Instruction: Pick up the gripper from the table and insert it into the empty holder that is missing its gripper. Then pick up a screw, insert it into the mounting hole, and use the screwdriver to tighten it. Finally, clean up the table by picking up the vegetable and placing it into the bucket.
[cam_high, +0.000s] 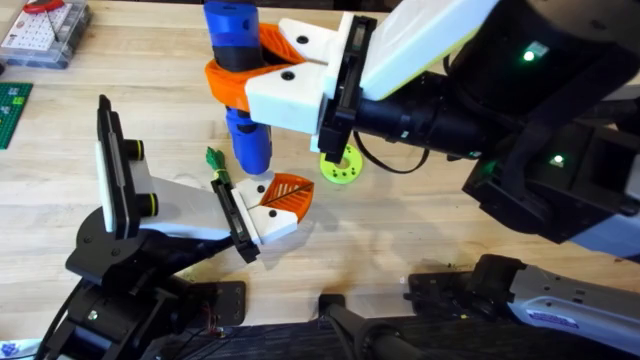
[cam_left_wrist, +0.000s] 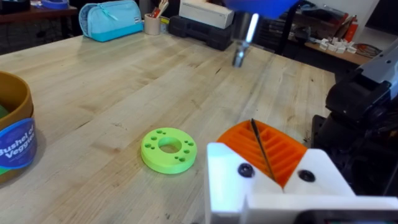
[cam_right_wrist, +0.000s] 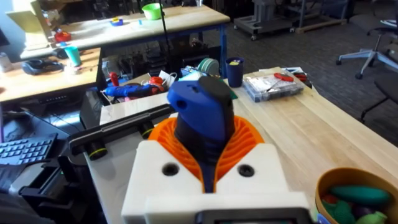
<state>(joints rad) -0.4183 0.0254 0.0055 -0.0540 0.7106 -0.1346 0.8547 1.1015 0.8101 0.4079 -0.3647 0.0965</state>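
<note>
Pale wood, the worktop (cam_high: 420, 230) carries everything here. My right pincer (cam_high: 262, 72), the big orange-and-white claw, is clamped round the thick bright-blue cylindrical power screwdriver (cam_high: 243, 95). The tool stands nearly upright with its tapering nose down. In the left wrist view its metal bit (cam_left_wrist: 239, 50) hangs clear of the wood, touching nothing.

My left pincer (cam_high: 175, 195) stands wide apart with nothing between its two sides. One side is the taller black plate with two yellow-green knobs (cam_high: 112, 165). The other is the narrow flat black holder on its white curved bracket (cam_high: 236, 218).

The small finger piece, a white block with an orange ribbed leaf face (cam_high: 280, 205), already sits against that holder, orange face up and away from the plate.

The coming move turns on one relation. The finger piece lies just beside the screwdriver's nose, toward my bases and a little to my right. The nose is not yet over the white block.

In the left wrist view the block shows two dark round holes, and I take the nearer-centre one for the mounting hole (cam_left_wrist: 245, 169). I cannot tell whether a screw is seated in it.

My judgement is that the right arm is the one to act, bringing the bit back over the block and keeping the tool's long axis in line with the hole.

The lime-green disc (cam_high: 342, 170) lies near, on the right. The yellow bucket with its blue label (cam_left_wrist: 13, 127) stands well apart.
</note>
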